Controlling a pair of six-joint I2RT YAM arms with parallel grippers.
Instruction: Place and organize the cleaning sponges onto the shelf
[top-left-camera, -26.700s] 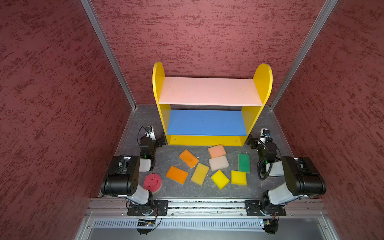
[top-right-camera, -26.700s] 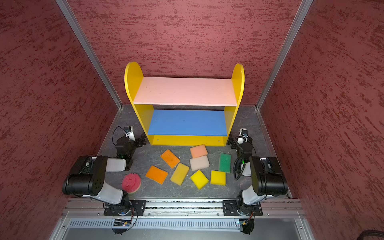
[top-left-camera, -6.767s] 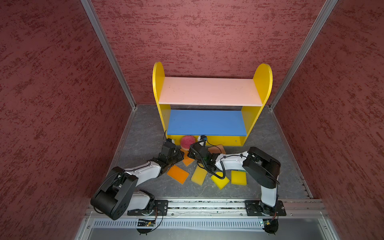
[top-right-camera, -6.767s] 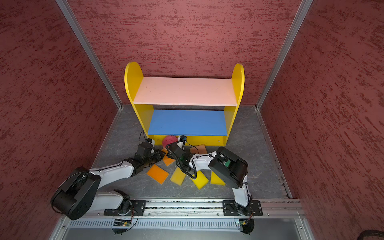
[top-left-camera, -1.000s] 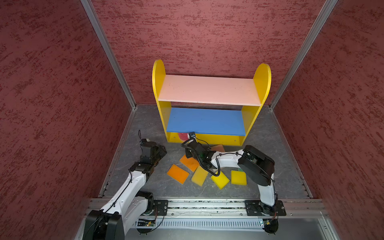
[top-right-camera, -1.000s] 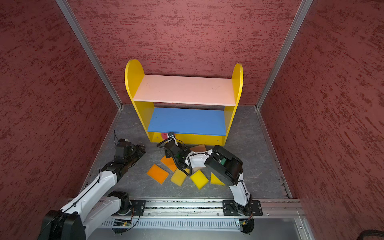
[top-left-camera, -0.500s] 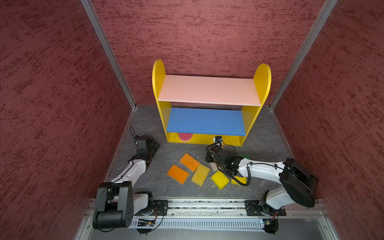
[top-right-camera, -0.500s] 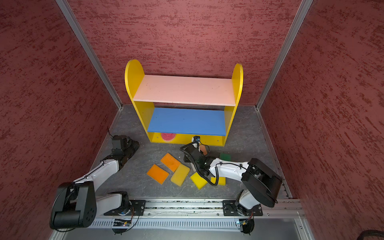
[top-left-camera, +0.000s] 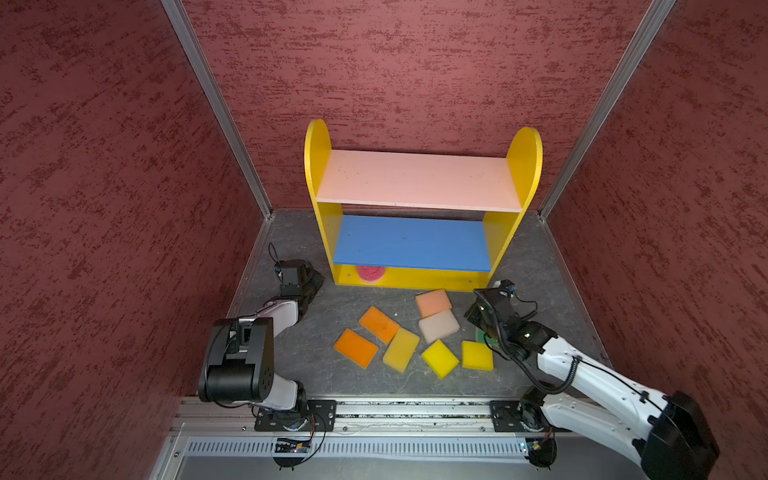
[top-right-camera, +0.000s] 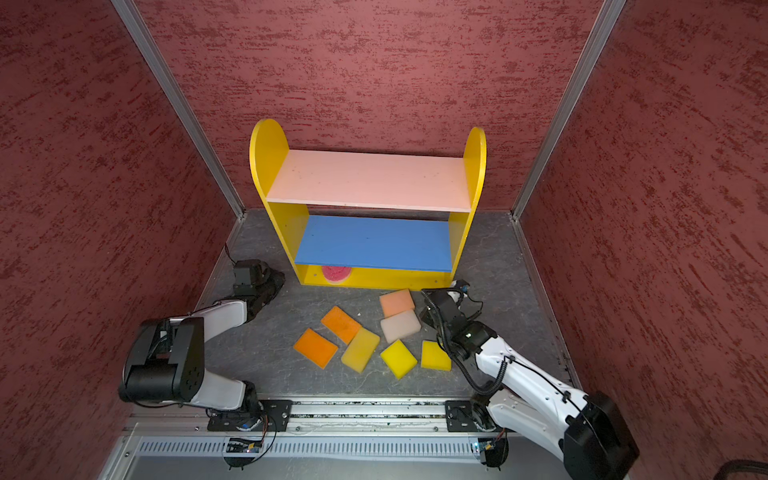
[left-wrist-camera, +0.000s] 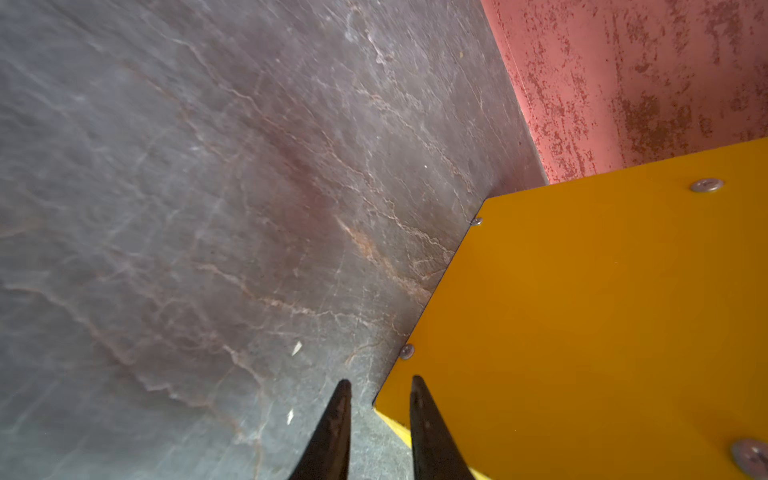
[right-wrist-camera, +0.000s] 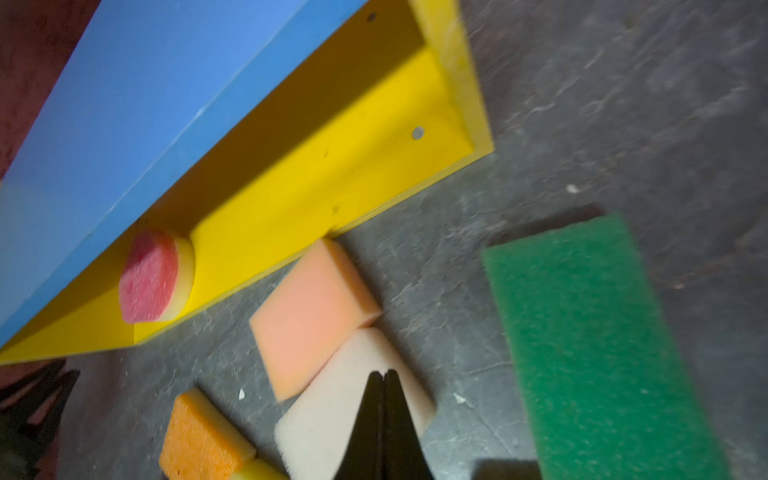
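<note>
Right gripper: jaws pressed together, empty, poised over the edge of the off-white sponge; green-topped sponge just beside.
Left gripper: jaws slightly apart, empty, low beside the shelf, at its left side panel.

Step in hand (judged): next pick-up by the right gripper. Part the jaws before descending. Take the sponge across its short sides. Foam yields, so squeeze lightly. Enter the tier flat, since clearance under the boards looks low.

Shelf contents:
- pink upper board: bare
- blue middle board: bare
- yellow base: one round red-pink sponge, left end

Counter, loose before the shelf:
- peach sponge, touching the off-white one
- orange sponge
- second orange sponge
- dull yellow sponge
- bright yellow sponge
- square yellow sponge
</note>
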